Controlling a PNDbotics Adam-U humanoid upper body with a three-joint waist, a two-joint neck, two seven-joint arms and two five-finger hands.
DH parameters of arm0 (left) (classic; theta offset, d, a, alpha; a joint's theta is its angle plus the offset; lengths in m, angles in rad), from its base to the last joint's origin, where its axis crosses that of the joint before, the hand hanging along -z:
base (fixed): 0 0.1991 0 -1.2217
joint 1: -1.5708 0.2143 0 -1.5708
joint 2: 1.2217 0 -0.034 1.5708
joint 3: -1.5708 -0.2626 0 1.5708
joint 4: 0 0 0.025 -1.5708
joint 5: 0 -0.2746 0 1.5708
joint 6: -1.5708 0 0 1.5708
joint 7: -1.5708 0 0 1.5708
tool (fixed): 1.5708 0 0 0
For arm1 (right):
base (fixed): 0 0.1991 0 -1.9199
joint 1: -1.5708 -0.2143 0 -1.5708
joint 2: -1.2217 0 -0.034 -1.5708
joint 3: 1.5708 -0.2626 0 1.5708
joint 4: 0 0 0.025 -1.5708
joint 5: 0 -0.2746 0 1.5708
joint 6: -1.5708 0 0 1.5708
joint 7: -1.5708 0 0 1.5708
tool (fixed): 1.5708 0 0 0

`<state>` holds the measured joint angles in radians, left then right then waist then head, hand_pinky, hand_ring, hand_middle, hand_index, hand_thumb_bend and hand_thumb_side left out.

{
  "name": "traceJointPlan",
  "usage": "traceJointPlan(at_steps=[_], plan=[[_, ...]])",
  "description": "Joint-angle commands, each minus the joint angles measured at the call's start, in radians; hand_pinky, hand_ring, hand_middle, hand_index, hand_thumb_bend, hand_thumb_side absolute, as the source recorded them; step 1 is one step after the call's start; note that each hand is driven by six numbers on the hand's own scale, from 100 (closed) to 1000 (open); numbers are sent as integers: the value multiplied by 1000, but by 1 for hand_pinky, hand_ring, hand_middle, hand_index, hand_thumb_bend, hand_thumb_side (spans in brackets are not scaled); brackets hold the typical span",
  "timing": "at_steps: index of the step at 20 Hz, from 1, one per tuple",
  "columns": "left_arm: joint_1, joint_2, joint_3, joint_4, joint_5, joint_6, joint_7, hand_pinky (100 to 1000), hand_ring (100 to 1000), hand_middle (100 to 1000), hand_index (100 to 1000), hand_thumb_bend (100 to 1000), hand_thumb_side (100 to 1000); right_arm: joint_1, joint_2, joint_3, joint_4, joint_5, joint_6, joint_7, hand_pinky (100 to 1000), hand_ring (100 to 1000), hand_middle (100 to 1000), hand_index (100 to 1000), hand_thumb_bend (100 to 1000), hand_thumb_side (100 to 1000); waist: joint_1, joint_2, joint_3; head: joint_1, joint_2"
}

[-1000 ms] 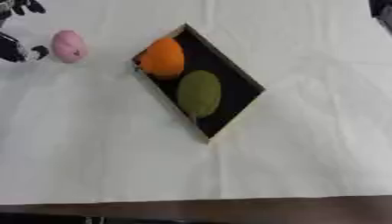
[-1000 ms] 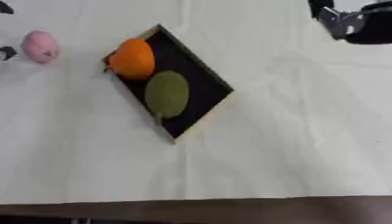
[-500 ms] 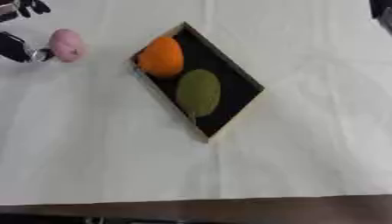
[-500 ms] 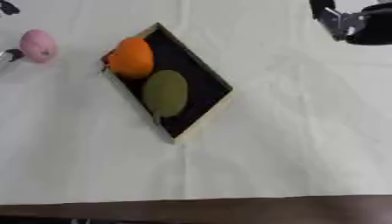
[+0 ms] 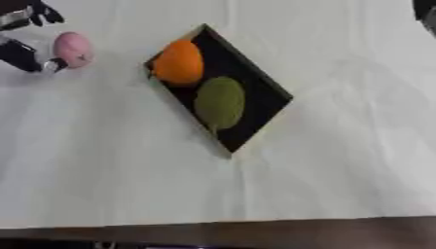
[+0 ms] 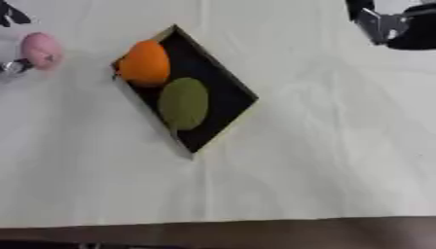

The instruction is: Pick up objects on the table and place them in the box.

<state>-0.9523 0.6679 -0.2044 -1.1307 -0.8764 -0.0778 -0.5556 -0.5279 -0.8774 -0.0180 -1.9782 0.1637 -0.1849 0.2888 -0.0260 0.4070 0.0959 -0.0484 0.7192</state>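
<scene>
The pink ball [image 5: 73, 48] lay on the bench [image 5: 340, 170], well left of the box [image 5: 255, 92]. The left hand [image 5: 26, 53] was set against it; whether grasping could not be told.

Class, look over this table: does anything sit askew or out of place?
The black box lies turned diagonal to the table's edge, holding an orange fruit and a green one. A pink object remains outside it, beside the left hand.
</scene>
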Motion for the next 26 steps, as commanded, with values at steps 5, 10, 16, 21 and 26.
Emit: traceJointPlan(at_steps=[5,10,16,21,26], plan=[[-34,-10,2,40,-41,-19,21,739,743,728,810,278,213,-11,-15,-18,0,-5,-2,-5,902,763,653,777,100,249,1,-19,-3,6,-7],[-35,-22,2,37,-43,-27,76,687,670,652,744,119,251,-8,-12,-20,3,-7,-3,-4,903,763,652,777,100,255,2,-20,-5,6,-9],[-32,-16,2,3,-6,-11,161,668,645,631,726,100,254,0,-12,-23,10,-5,-3,-5,903,762,652,776,100,260,2,-22,-6,4,-8],[-38,8,7,-88,38,8,138,666,640,628,723,100,243,3,-14,-25,14,-3,-4,-7,903,762,652,776,100,254,4,-26,-2,1,-5],[-48,20,-8,-217,84,10,109,665,636,627,724,100,223,-1,-19,-27,11,-5,-6,-11,901,763,653,777,100,225,4,-31,1,-8,-1]])
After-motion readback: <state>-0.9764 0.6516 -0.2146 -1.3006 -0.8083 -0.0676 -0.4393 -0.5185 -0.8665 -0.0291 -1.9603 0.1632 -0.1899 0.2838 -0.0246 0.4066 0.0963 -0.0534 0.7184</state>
